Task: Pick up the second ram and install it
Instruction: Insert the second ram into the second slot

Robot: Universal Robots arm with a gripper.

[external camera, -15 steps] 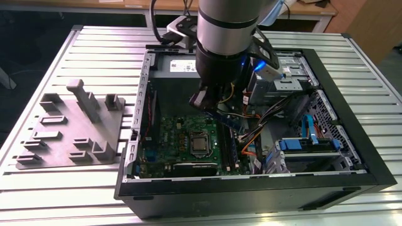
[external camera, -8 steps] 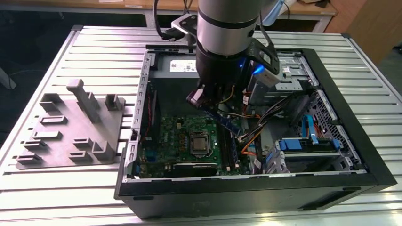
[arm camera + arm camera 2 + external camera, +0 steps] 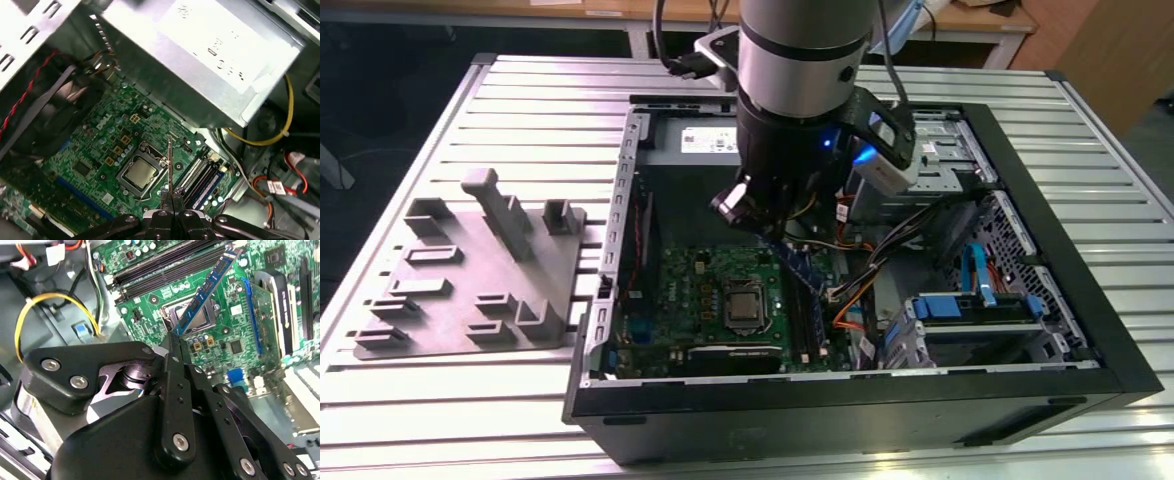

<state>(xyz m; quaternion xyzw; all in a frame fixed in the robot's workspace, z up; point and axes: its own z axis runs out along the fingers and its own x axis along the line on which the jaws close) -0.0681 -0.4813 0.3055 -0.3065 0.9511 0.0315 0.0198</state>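
Pincer: the pincer (image 3: 172,340) is clamped on one short end of the second ram, inside the open computer case (image 3: 854,395).
Second ram: the second ram (image 3: 202,292) is a blue stick held tilted over the motherboard (image 3: 235,345), its free end slanting down toward the board. I cannot tell whether that end touches anything.
Ram's place: in the second wrist view it crosses in front of the processor socket (image 3: 139,175), and its far end is near the memory slots (image 3: 160,267). In the first wrist view it shows edge-on as a thin line between the socket and the slots.
Case: it lies on its side on the slatted metal counter (image 3: 454,400), with the motherboard facing up.
Beside the case: a grey plastic fixture (image 3: 467,290) with upright posts stands at the exterior view's left.
Cables: a yellow cable (image 3: 270,135) loops beside the board.
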